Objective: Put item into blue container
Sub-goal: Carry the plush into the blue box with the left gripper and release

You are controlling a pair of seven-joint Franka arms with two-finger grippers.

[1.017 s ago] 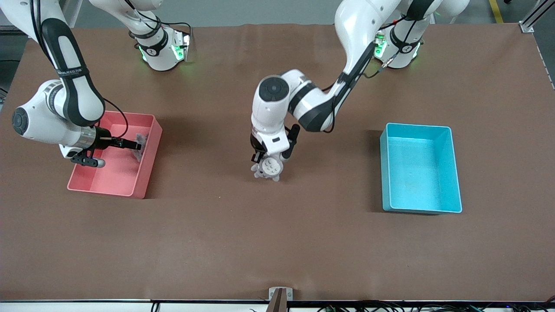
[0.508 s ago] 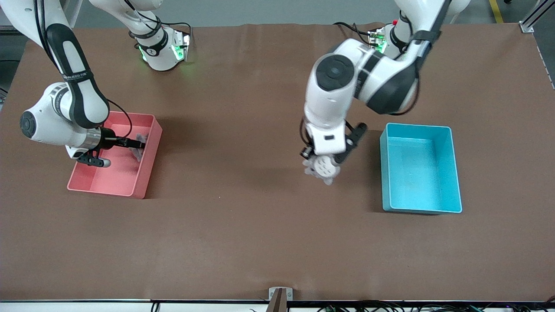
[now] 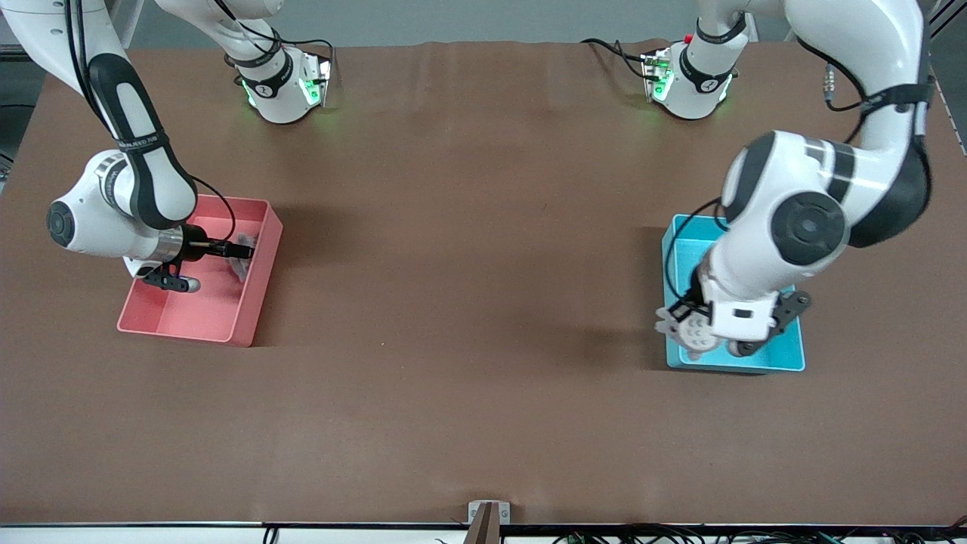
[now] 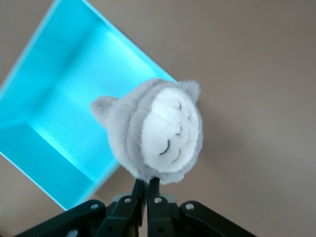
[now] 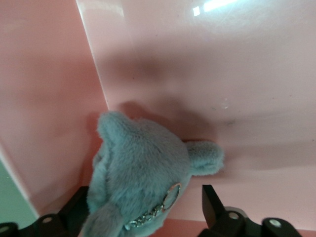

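Over the corner of the blue container [image 3: 786, 249] nearest the front camera, on the side toward the table's middle, the left gripper [image 3: 699, 332] is held in the air, its fingers [image 4: 148, 190] pressed fully together on the base of a grey plush toy [image 4: 155, 131]. A white face with closed eyes and two small ears are shown on this toy in the left wrist view; it is seen hanging partly above the container's rim and partly above the brown table [image 3: 453, 378]. The container stands toward the left arm's end of the table, and its visible floor is bare.

Toward the right arm's end of the table a pink bin [image 3: 249, 302] is placed. Inside it the right gripper [image 3: 240, 251] is lowered, close to the wall that faces the table's middle. Its fingers [image 5: 215, 205] are spread wide to either side of a second grey plush toy [image 5: 143, 173], which bears a small metal chain and lies against the bin's inner corner. No grip on this toy is made; whether the fingers touch it cannot be told
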